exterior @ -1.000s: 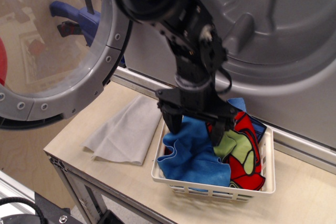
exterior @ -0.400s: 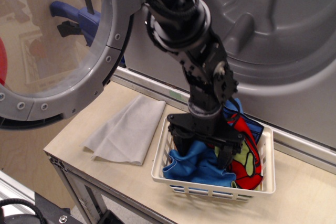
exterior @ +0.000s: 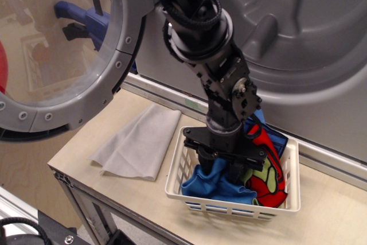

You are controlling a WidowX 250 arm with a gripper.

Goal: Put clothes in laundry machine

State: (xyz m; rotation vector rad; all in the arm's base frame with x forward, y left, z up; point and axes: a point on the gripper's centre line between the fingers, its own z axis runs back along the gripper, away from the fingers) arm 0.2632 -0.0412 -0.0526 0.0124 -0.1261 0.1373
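The clothes lie in a white lattice basket [exterior: 229,207] on the table: a bright blue cloth [exterior: 207,185] on the left and a red cloth with yellow-green patches [exterior: 269,170] on the right. My gripper [exterior: 221,168] reaches straight down into the basket. Its fingers are pressed into the bundle and pinched on a bunched fold of the blue cloth. The fingertips are buried in the cloth. The grey laundry machine [exterior: 309,32] stands right behind, with its drum mouth open. Its round clear-windowed door [exterior: 63,55] is swung out to the left.
A plain light grey cloth [exterior: 140,142] lies flat on the wooden table [exterior: 332,210], left of the basket. The table's front edge runs just before the basket. The black arm crosses in front of the washer's left side.
The gripper has dropped from above the clothes deep into the basket. Its fingers have drawn together on the blue cloth, which is now bunched up and pushed down.
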